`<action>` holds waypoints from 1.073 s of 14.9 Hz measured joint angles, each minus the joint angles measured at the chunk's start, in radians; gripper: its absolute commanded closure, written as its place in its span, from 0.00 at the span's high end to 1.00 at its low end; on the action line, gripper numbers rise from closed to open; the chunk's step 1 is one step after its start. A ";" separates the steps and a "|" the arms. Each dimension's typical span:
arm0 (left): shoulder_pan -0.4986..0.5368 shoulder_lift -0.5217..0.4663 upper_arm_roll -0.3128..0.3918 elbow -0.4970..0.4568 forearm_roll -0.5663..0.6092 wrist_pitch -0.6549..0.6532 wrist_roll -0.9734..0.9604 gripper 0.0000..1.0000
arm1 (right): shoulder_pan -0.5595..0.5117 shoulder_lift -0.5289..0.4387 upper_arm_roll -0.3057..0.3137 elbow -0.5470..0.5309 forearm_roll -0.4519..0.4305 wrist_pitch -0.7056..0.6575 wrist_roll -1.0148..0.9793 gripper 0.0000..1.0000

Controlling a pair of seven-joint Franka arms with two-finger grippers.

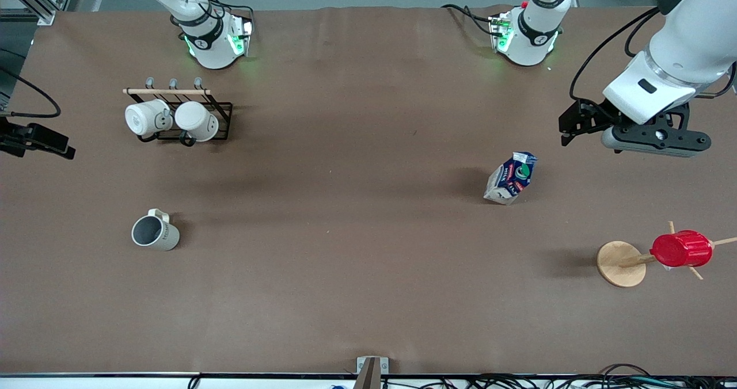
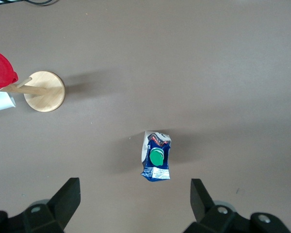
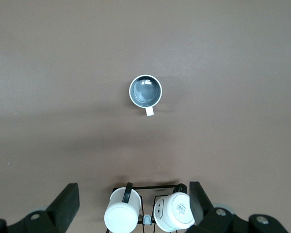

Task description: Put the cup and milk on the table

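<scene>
The cream-beige cup (image 1: 155,232) stands upright on the brown table (image 1: 357,216), toward the right arm's end; the right wrist view shows its dark inside (image 3: 145,91). The blue and white milk carton (image 1: 512,177) stands upright toward the left arm's end and shows in the left wrist view (image 2: 155,162). My left gripper (image 1: 569,129) hangs open and empty in the air beside the milk (image 2: 134,188). My right gripper (image 3: 133,191) is open and empty, high over the mug rack, and only its tip shows at the front view's edge (image 1: 60,147).
A black wire rack (image 1: 221,121) holds two white mugs (image 1: 147,117), farther from the front camera than the cup. A wooden cup tree (image 1: 622,264) carries a ribbed red cup (image 1: 682,249) near the left arm's end. A bracket (image 1: 371,369) sits at the table's near edge.
</scene>
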 measured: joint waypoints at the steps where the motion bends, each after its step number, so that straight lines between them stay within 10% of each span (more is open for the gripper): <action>1: 0.000 0.000 0.000 0.000 0.000 0.000 0.000 1.00 | 0.000 0.000 -0.001 0.000 0.000 0.000 0.000 1.00; 16: 0.002 0.000 0.000 0.000 0.000 0.000 0.000 1.00 | 0.000 0.000 -0.002 -0.006 0.000 0.027 0.000 1.00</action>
